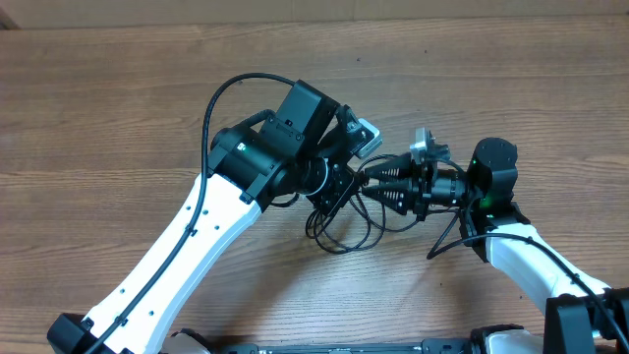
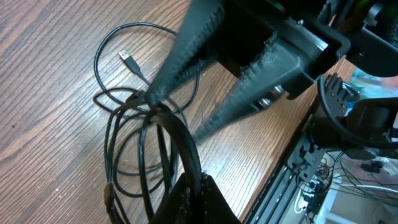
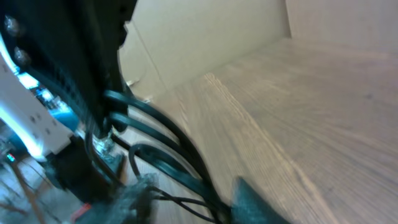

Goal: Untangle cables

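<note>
The cables [image 1: 344, 236] are a tangle of thin black loops on the wooden table, just in front of both grippers. In the left wrist view the cables [image 2: 143, 143] spread in loops, with a small metal plug [image 2: 126, 57] lying loose at the far side. My left gripper [image 1: 334, 192] is shut on a few strands, which run up between its fingers [image 2: 199, 186]. My right gripper [image 1: 369, 182] faces it. Its two fingers [image 2: 174, 112] are spread apart, one tip at the knot. In the blurred right wrist view, strands [image 3: 168, 149] pass between its open fingers [image 3: 193, 202].
The wooden table [image 1: 118, 98] stretches to the left and back. The table's front edge with a metal rail [image 2: 292, 174] is close by. A cardboard wall [image 3: 205, 37] stands at the back. A thick black wire [image 1: 221, 98] arcs over my left arm.
</note>
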`<action>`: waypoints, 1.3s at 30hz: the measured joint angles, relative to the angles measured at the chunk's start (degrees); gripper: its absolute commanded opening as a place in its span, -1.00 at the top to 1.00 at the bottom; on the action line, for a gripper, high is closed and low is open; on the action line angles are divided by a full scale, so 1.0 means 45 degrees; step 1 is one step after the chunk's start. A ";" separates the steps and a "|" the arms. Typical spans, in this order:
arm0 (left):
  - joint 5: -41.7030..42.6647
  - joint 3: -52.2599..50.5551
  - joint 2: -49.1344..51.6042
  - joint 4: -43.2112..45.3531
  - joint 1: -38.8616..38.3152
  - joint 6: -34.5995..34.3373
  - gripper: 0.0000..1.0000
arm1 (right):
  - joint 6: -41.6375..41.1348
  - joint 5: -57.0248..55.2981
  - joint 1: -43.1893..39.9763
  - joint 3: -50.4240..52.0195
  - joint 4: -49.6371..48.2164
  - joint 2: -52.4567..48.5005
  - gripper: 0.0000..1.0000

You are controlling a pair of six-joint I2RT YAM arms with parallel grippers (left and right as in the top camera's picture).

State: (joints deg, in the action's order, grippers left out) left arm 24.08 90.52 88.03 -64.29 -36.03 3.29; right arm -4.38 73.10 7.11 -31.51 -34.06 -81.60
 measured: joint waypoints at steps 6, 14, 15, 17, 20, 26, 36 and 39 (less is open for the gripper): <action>-0.0010 -0.0019 0.0000 -0.0049 0.0000 0.0000 0.91 | -0.0019 -0.0005 0.0000 0.0000 0.0044 0.0000 0.89; -0.0010 -0.0024 0.0000 -0.0049 0.0000 0.0000 0.91 | -0.0034 0.0034 0.0000 0.0000 0.0155 0.0000 0.92; -0.0015 -0.0024 0.0000 -0.0044 0.0000 0.0000 0.91 | -0.0024 0.0029 0.0000 0.0000 0.0199 0.0000 0.92; -0.0015 -0.0029 0.0000 -0.0049 0.0000 0.0000 0.91 | -0.0029 0.0034 0.0000 0.0000 0.0267 0.0000 0.92; -0.0010 -0.0029 0.0000 -0.0044 0.0000 -0.0010 0.91 | -0.0316 -0.0019 0.0000 0.0000 0.0267 0.0000 0.92; -0.0015 -0.0029 0.0000 -0.0058 0.0000 -0.0141 0.92 | -0.1758 -0.0811 0.0000 0.0000 0.0379 0.0000 0.92; -0.0010 -0.0029 0.0000 -0.0189 0.0000 -0.0374 0.91 | -0.5090 -0.4818 0.0000 0.0000 0.3891 0.0000 0.92; -0.0010 -0.0029 0.0000 -0.0262 0.0000 -0.0374 0.91 | -0.5566 -0.5537 0.0000 0.0000 0.4624 0.0000 0.92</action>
State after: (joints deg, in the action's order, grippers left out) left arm 24.03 90.39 88.03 -65.47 -36.03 1.61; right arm -29.43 48.18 7.11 -31.51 -13.26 -81.60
